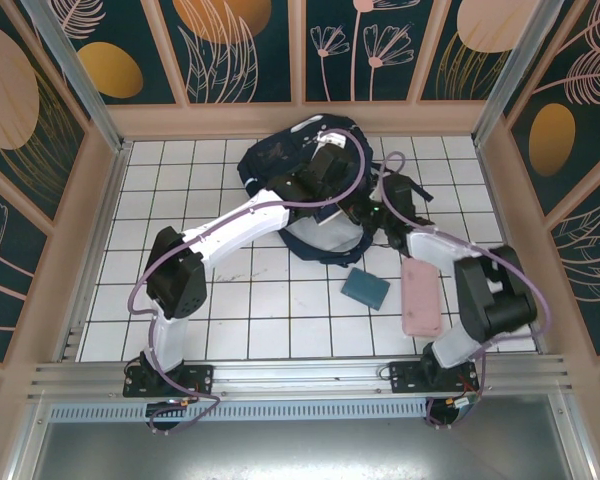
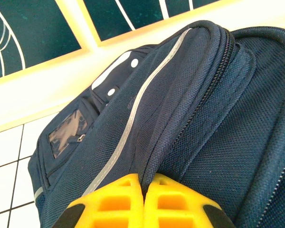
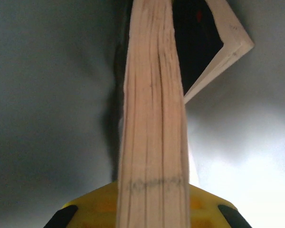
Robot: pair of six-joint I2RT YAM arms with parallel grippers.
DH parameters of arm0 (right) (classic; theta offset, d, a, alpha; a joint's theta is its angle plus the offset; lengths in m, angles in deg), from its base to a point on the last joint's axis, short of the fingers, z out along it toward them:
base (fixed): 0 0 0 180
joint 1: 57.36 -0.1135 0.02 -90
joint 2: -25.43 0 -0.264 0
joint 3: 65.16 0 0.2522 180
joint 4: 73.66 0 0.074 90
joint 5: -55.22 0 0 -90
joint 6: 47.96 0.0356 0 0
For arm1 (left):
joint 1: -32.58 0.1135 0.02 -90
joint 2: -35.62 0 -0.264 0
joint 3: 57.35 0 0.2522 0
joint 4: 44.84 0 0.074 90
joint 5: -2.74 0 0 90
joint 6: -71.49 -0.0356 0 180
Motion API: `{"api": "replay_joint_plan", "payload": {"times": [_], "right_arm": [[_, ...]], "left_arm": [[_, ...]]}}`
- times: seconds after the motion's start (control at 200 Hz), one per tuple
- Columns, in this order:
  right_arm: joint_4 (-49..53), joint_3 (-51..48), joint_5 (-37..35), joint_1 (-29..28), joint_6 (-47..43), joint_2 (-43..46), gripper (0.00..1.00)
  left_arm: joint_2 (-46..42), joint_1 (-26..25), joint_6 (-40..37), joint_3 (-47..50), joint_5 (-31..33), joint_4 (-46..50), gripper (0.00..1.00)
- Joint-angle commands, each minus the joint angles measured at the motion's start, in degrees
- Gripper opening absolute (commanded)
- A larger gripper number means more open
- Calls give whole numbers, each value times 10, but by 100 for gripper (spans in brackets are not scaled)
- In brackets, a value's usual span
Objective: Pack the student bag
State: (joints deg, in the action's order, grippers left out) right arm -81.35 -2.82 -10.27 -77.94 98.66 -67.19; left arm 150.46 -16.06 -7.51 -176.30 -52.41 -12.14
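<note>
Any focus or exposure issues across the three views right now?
Top external: evenly lit, sharp, no harsh glare. Left wrist: student bag weave crisp, pale wall band behind it blown out. Right wrist: book page edges soft at close range, surroundings a murky grey blur, bright patch lower right.

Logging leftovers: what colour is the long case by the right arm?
Case: pale pink, top external view.

A white, black and yellow two-armed robot

The left arm (image 1: pixel 235 226) and right arm (image 1: pixel 435 245) have smooth white links, bulky black joints and black bases (image 1: pixel 170 380), with purple cables (image 1: pixel 138 295) looping along them. The left gripper (image 2: pixel 143 184) and right gripper (image 3: pixel 152 202) are yellow plastic with black corners.
</note>
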Motion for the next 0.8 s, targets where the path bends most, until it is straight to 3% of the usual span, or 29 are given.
{"api": "replay_joint_plan", "payload": {"times": [0.0,0.16,0.355,0.42,0.635,0.795], "right_arm": [[-137,47,-97,-22,44,-65,3],[-183,109,-129,-29,56,-151,8],[-116,122,-107,-28,34,-144,56],[-91,101,-87,-25,31,-114,65],[45,14,-27,4,22,21,71],[152,-55,-96,21,-21,146,71]], "left_arm": [[-60,3,29,-44,54,-43,0],[-73,3,35,-30,65,-31,0],[-78,17,57,-23,37,-18,0],[-75,23,68,-23,23,-14,0],[-67,43,85,-19,-15,-9,0],[-70,57,100,7,-38,-9,0]]}}
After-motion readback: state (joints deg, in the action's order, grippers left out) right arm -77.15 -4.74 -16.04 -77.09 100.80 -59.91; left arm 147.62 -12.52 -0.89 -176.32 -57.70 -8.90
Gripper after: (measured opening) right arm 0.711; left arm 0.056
